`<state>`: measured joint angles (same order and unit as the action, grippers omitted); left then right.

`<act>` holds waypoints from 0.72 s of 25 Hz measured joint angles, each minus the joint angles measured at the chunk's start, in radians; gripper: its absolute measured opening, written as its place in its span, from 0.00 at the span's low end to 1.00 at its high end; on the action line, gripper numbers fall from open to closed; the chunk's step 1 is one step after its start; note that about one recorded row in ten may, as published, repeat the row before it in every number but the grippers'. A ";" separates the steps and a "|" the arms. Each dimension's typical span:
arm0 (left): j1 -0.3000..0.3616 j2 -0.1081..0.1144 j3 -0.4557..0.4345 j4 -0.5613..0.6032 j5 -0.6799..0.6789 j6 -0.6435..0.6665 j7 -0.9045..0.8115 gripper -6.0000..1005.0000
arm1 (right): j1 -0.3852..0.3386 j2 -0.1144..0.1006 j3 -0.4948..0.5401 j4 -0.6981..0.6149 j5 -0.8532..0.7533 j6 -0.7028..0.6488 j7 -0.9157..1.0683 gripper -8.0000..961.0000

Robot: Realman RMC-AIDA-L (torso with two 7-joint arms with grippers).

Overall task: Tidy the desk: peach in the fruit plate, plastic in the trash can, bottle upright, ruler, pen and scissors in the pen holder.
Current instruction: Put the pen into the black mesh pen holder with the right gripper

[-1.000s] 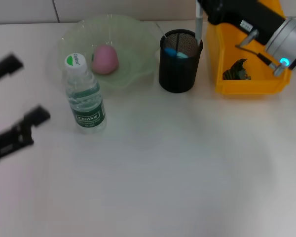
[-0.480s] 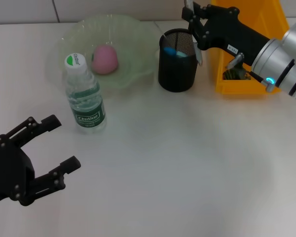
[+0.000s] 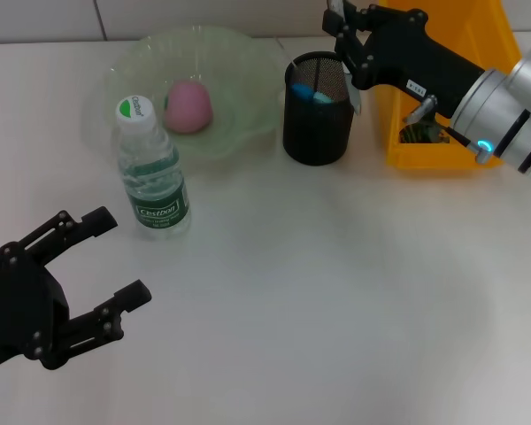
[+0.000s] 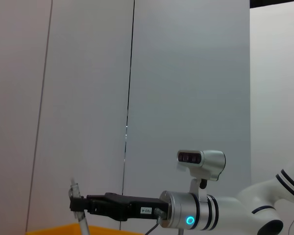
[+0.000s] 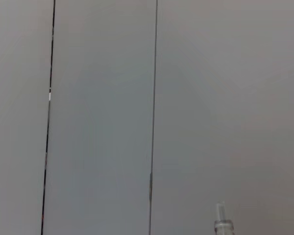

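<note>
My right gripper (image 3: 343, 31) hovers over the right rim of the black mesh pen holder (image 3: 317, 124), shut on the slim pen (image 3: 357, 96), which hangs down at that rim. The left wrist view shows that gripper (image 4: 78, 203) from afar, pinching the pen (image 4: 82, 224). Light blue scissors handles (image 3: 311, 92) show inside the holder. The pink peach (image 3: 188, 104) lies in the pale green fruit plate (image 3: 248, 62). The bottle (image 3: 150, 173) stands upright. The dark green plastic (image 3: 416, 133) lies in the orange trash can (image 3: 442, 155). My left gripper (image 3: 124, 255) is open at the desk's (image 3: 319, 292) front left. The ruler is out of view.
The bottle stands just in front of the fruit plate's left side. Plate, pen holder and trash can form a row along the back of the desk, with the trash can close against the holder's right side.
My right gripper swung left and lowered the pen to the holder's right rim. My left arm came forward and inward, its open gripper now at the front left.
</note>
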<state>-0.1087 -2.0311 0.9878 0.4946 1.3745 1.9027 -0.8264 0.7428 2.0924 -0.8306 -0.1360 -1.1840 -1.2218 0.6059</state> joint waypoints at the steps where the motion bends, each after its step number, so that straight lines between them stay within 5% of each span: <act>1: -0.001 0.000 0.000 0.000 0.000 0.001 0.000 0.83 | 0.000 0.000 0.000 0.000 0.000 0.000 0.000 0.14; 18: -0.002 -0.010 -0.006 -0.004 0.000 -0.005 -0.069 0.82 | 0.039 0.000 0.005 0.004 0.080 -0.013 -0.189 0.14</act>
<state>-0.1105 -2.0416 0.9820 0.4909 1.3744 1.8979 -0.8952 0.7815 2.0923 -0.8253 -0.1316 -1.1039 -1.2349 0.4168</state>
